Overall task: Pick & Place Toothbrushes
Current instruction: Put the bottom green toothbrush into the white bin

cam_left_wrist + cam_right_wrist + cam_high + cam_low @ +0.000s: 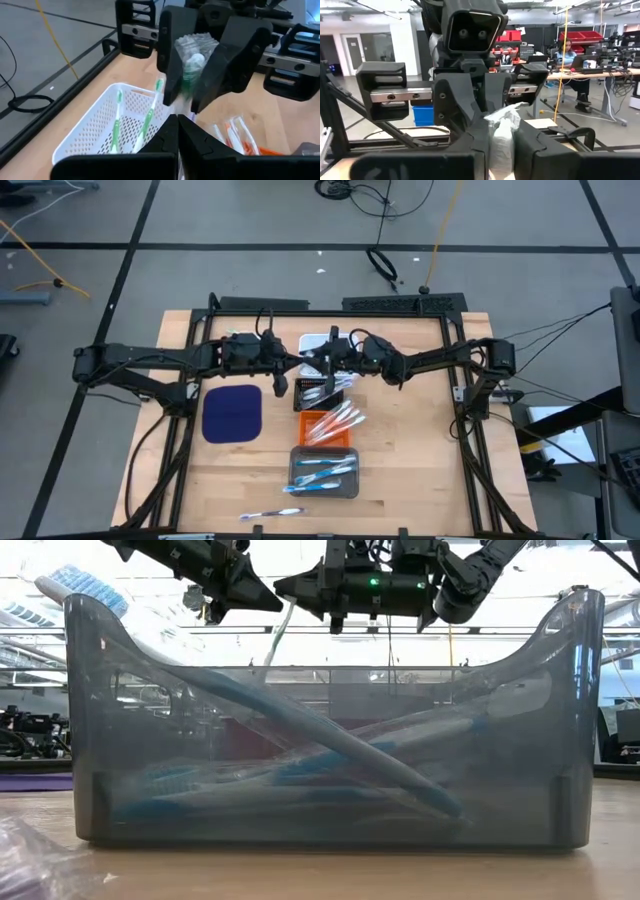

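Over the white basket [318,344] at the table's far middle, my two grippers meet tip to tip. Between them is a green toothbrush in a clear crinkled wrapper [195,60]. My right gripper [192,97] is shut on its head end. My left gripper [178,125] is shut lower down, at its handle. In the low view the thin handle [278,640] slants down below both grippers. Two green toothbrushes [117,120] lie in the basket [95,135]. My left gripper's shut fingers [167,140] meet the wrapped toothbrush at its handle [191,114], coming from the table's left and slanting a little down. The fingers themselves hide the place of contact. The handle's free end hangs below them, clear of the table. My right gripper pinches the crinkled wrapper around the toothbrush's head end [502,127] between its two fingers [170,65]. It comes about level from the table's right, facing the left gripper. The toothbrush hangs slanted below it, above the basket.
A dark tray [298,402] sits just nearer than the basket, with a heap of orange wrapped toothbrushes [335,423] beside it. A grey tray [323,472] holds blue toothbrushes. A dark blue mat [232,412] lies left of them. One loose toothbrush [270,513] lies near the front edge.
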